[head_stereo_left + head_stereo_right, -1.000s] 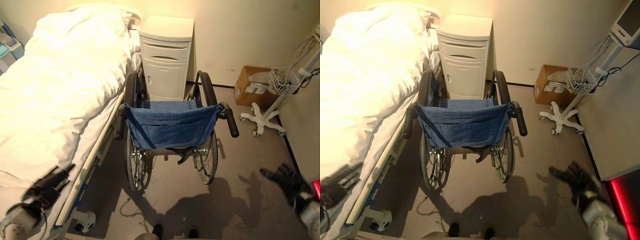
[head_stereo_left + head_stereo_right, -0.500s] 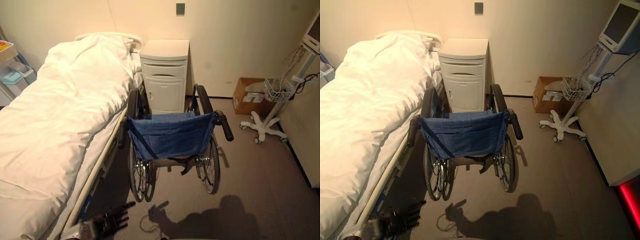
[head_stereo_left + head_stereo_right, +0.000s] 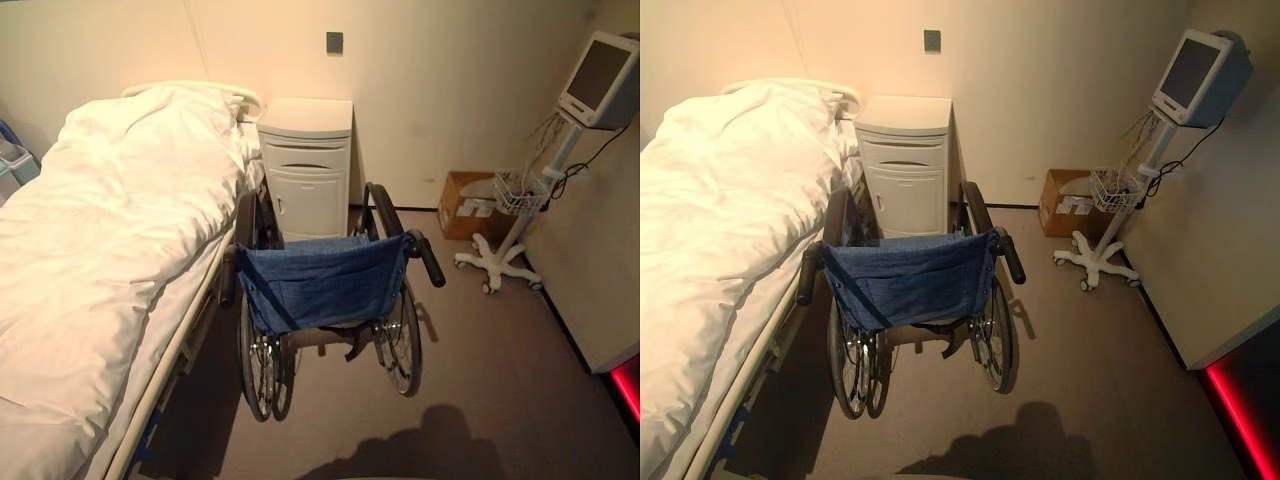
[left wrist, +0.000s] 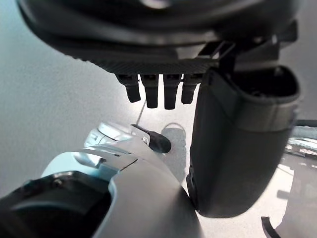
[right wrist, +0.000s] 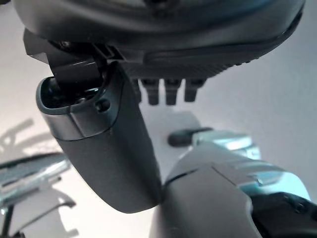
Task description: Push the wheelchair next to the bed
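- Two robot hands hang down over the floor: the left robot hand (image 4: 218, 129) and the right robot hand (image 5: 114, 134). Both have loose, straight fingers and hold nothing.
- Next comes the wheelchair (image 3: 320, 285) with its blue seat back. Its left wheel sits just beside the bed (image 3: 100, 240).
- Behind the wheelchair stands a white cabinet (image 3: 306, 165) by the wall.
- I think the job looks about done, since the wheelchair is parked beside the bed.

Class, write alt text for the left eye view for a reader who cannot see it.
A wheelchair with a blue fabric back stands close beside a bed with white bedding, facing a white bedside cabinet. A monitor stand and cardboard box are right.
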